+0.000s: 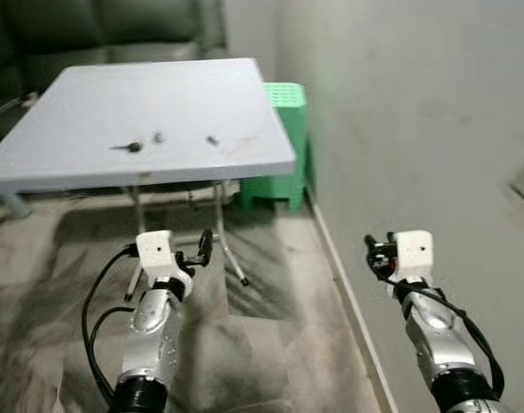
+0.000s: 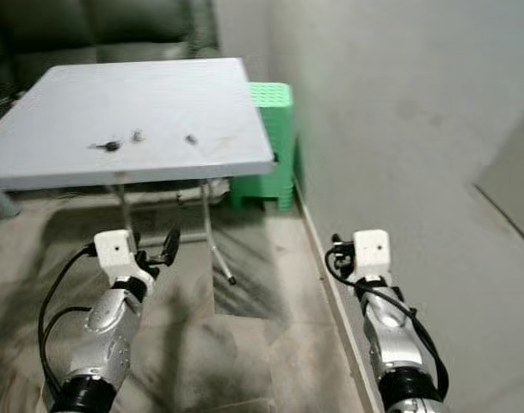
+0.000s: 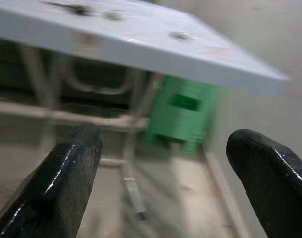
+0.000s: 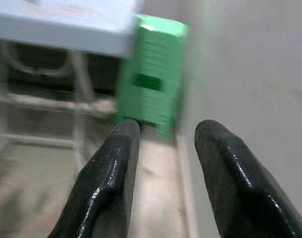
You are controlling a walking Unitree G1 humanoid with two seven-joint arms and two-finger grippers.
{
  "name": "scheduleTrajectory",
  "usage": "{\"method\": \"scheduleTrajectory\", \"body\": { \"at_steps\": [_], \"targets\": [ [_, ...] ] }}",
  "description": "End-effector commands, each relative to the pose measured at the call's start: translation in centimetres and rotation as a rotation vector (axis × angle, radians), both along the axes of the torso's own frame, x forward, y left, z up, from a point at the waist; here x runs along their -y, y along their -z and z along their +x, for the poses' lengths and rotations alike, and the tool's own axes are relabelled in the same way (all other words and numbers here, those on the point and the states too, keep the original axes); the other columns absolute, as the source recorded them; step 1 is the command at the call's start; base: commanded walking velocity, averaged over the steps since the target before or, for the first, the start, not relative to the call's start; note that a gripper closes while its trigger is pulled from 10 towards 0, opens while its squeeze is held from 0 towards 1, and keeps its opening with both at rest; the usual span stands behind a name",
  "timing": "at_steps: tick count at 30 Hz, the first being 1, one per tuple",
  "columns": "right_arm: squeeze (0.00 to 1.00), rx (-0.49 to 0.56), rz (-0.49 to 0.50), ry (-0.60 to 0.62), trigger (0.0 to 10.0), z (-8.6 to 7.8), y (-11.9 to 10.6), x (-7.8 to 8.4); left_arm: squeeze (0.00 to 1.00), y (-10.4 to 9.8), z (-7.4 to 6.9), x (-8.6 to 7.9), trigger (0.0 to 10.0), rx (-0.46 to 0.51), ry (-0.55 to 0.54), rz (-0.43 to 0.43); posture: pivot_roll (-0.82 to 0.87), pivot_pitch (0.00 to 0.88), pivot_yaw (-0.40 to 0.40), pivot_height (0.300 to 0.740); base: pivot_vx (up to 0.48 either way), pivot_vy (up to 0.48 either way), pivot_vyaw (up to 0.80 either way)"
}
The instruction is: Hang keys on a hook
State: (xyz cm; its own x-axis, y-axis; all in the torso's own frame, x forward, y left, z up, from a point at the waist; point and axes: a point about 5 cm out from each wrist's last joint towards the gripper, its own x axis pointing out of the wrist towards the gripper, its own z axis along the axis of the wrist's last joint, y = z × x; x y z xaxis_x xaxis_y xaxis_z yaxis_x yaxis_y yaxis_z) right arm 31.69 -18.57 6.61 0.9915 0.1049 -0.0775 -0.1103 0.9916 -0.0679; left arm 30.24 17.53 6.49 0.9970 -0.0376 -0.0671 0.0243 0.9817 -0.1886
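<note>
Left eye view: I judge the task barely begun. The keys [image 1: 131,147] lie untouched on the surface [image 1: 89,95], toward its near edge. My left gripper [image 1: 203,245] and right gripper [image 1: 375,255] hover low, jaws released, holding nothing. I see no hook.

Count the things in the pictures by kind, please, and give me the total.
Table: 1
Small dark things on the table, too small to tell what: 3
Green stool: 1
Sofa: 1
Grippers, left and right: 2
Total: 8
</note>
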Motion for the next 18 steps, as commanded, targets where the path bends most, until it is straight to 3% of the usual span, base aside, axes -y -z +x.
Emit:
{"method": "scheduleTrajectory", "body": {
  "at_steps": [1, 15, 18],
  "targets": [
    [0.0, -0.005, -0.011, 0.011, 10.0, -0.2, 0.0, 0.8, 0.0, -0.6, 0.4, 0.5, 10.0, 0.018, 0.011, -0.001, 0.01, 0.014, -0.065, 0.74, 0.0, 0.0, 0.8],
    [0.0, 0.059, 0.003, -0.007, 10.0, 0.1, -1.5, 1.3, 0.0, -2.1, 0.1, -0.2, 10.0, 0.081, 0.022, 0.034, 0.01, 0.034, -0.06, 0.74, 0.0, 0.0, 0.8],
    [0.0, 0.092, 0.052, -0.034, 10.0, -0.2, -2.1, 1.1, 0.0, -2.1, -0.4, -0.5, 10.0, 0.088, 0.037, 0.045, 0.01, 0.037, -0.058, 0.74, 0.0, 0.0, 0.17]
  ]
}}
